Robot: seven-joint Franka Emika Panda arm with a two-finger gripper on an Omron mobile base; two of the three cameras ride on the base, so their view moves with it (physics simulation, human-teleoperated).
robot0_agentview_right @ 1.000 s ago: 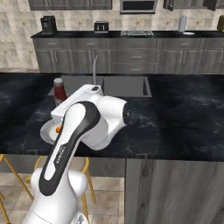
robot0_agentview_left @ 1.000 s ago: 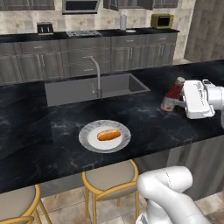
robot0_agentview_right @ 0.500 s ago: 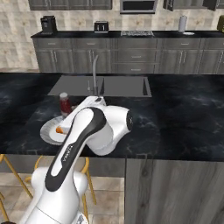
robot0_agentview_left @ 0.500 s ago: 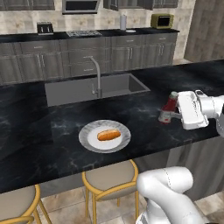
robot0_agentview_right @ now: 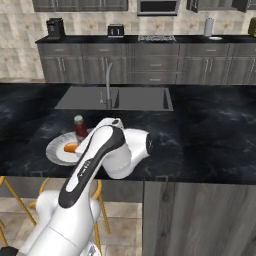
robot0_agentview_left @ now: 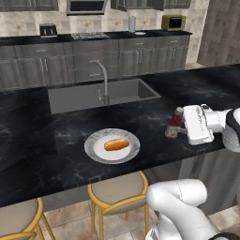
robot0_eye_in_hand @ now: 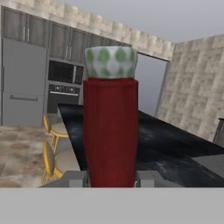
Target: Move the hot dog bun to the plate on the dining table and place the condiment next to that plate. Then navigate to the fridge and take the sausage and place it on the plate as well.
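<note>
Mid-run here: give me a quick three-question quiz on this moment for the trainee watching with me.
1. True or false: the hot dog bun lies on the plate.
2. What is the gripper holding? A) the sausage B) the condiment C) the faucet
3. Fill in: seen from the left base view, the held thing is to the ____ of the plate.

Key:
1. True; it lies in the white centre.
2. B; the jaws are shut on the red bottle, upright over the dining table.
3. Right, apart from the plate's rim.
</note>
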